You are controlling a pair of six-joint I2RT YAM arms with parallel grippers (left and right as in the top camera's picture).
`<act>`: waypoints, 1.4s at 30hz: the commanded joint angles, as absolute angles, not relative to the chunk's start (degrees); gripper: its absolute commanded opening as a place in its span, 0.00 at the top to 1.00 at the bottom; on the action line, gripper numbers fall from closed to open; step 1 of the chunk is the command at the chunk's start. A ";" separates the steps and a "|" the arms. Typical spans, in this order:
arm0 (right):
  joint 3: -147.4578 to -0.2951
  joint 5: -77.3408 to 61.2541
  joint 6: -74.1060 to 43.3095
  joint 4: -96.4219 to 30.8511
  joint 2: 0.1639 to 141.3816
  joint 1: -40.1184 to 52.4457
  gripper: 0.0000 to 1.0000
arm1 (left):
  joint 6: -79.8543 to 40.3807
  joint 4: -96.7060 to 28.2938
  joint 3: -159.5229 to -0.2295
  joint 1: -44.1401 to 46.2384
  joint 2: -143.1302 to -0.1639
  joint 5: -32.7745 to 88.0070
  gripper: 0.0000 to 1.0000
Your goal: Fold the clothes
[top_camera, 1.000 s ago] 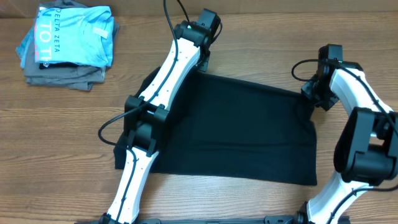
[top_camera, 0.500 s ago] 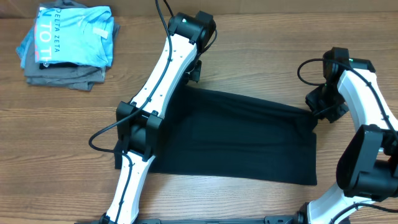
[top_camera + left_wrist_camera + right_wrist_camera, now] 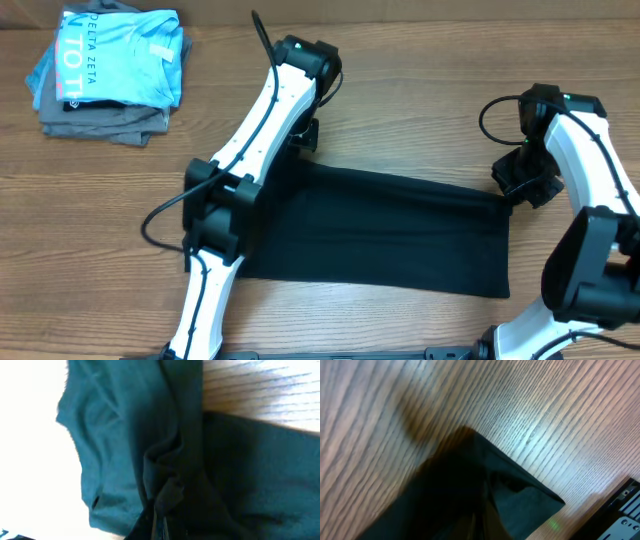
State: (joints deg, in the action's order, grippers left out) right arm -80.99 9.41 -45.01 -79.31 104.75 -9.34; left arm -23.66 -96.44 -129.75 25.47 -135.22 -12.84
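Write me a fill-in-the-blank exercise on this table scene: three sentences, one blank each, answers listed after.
1. The black T-shirt lies on a ___ table.
2. The lettering on the light blue T-shirt is ___.
3. The folded garments beneath it are ___.

Missing words: wooden; white; grey.
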 commanded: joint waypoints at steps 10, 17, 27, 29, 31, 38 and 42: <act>-78.56 10.90 -45.98 -80.99 97.73 -5.69 0.96 | -26.26 -96.84 -113.23 24.73 -121.27 -13.96 0.96; -74.63 10.92 -46.33 -80.25 97.69 -5.54 0.96 | -28.86 -96.86 -103.77 24.73 -121.27 -15.70 0.96; -71.90 10.90 -42.92 -81.38 97.67 -5.54 0.60 | -26.96 -96.86 -98.91 24.73 -121.27 -15.09 0.00; -71.90 10.87 -40.38 -81.56 97.67 -5.54 0.00 | -26.98 -96.64 -98.91 24.73 -121.27 -15.14 0.00; -71.90 10.90 -40.05 -81.56 97.67 -5.54 0.00 | -26.70 -95.37 -98.91 24.73 -121.27 -15.16 0.00; -71.90 10.90 -40.05 -81.17 97.67 -5.54 0.00 | -23.79 -88.44 -99.66 24.71 -121.27 -12.12 0.00; -71.90 10.90 -40.05 -81.12 97.67 -5.52 0.00 | -23.83 -85.65 -99.66 24.71 -121.27 -10.98 0.00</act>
